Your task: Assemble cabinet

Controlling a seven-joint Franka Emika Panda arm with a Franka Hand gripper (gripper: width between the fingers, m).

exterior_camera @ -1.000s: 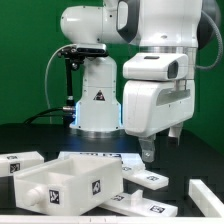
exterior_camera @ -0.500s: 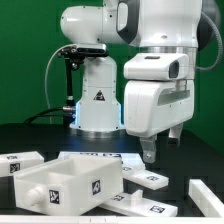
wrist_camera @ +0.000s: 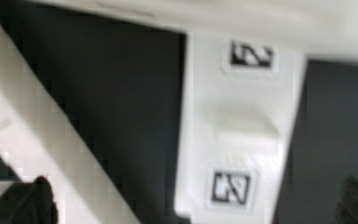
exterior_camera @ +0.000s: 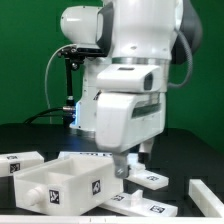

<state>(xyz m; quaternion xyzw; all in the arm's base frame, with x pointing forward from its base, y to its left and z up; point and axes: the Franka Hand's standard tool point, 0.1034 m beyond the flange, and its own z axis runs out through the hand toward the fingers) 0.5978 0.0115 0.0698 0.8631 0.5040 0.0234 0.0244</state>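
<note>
The cabinet's open white box (exterior_camera: 62, 183) with tag markers sits at the front on the exterior view's left. A narrow white panel with two tags (exterior_camera: 150, 180) lies just to its right and fills the middle of the wrist view (wrist_camera: 234, 115). My gripper (exterior_camera: 122, 168) hangs low over the gap between box and panel. In the wrist view my gripper (wrist_camera: 190, 205) is open and empty, with one dark fingertip (wrist_camera: 23, 204) by the long white front bar and the other beyond the panel. A round knob shows on the box's left end in the exterior view.
Loose white panels lie at the far left (exterior_camera: 20, 162), at the far right (exterior_camera: 205, 192) and at the front (exterior_camera: 148, 206). The marker board (exterior_camera: 92, 157) lies behind the box. The white robot pedestal (exterior_camera: 92, 108) stands at the back.
The arm has swung toward the exterior view's left, and the gripper has dropped lower, from above the right panel to beside the box's right wall.
</note>
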